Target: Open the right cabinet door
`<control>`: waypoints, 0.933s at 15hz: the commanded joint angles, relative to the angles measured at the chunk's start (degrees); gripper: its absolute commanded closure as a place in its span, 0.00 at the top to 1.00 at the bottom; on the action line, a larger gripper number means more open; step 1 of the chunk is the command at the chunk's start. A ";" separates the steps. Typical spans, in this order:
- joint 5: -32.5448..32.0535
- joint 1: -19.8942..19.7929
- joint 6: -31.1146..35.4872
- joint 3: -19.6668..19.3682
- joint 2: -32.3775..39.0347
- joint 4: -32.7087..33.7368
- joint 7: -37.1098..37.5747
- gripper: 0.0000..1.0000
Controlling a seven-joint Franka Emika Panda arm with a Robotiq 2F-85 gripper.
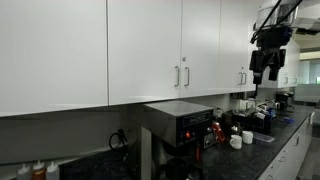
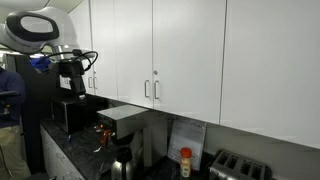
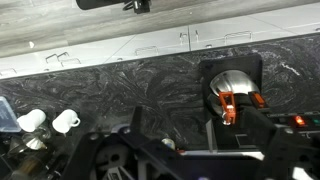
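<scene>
The right cabinet door (image 1: 200, 45) is a narrow, tall white panel with a slim silver bar handle (image 1: 185, 76) low on its left edge. It is shut, flush with the wider door (image 1: 145, 45) on its left. My gripper (image 1: 267, 76) hangs fingers down in the air, well right of that door and in front of the farther small doors. It is open and empty. In an exterior view the gripper (image 2: 72, 88) is at the far left, and shut white doors with paired handles (image 2: 151, 90) stand to its right. I cannot tell which of them is that door. The wrist view shows dark jaws (image 3: 180, 152) above the counter.
A black coffee machine (image 1: 180, 122) stands on the dark counter under the doors, with white cups (image 1: 236, 141) beside it. An orange handle (image 3: 235, 92) and two white cups (image 3: 48, 121) lie below the gripper. A toaster (image 2: 242, 166) and a red-capped bottle (image 2: 185, 160) stand on the counter.
</scene>
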 commanded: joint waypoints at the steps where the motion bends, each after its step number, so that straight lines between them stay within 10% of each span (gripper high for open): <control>1: -0.96 -0.64 2.05 0.00 1.69 0.73 -0.02 1.00; 14: -11.72 -5.85 23.81 3.37 21.32 9.56 5.66 1.00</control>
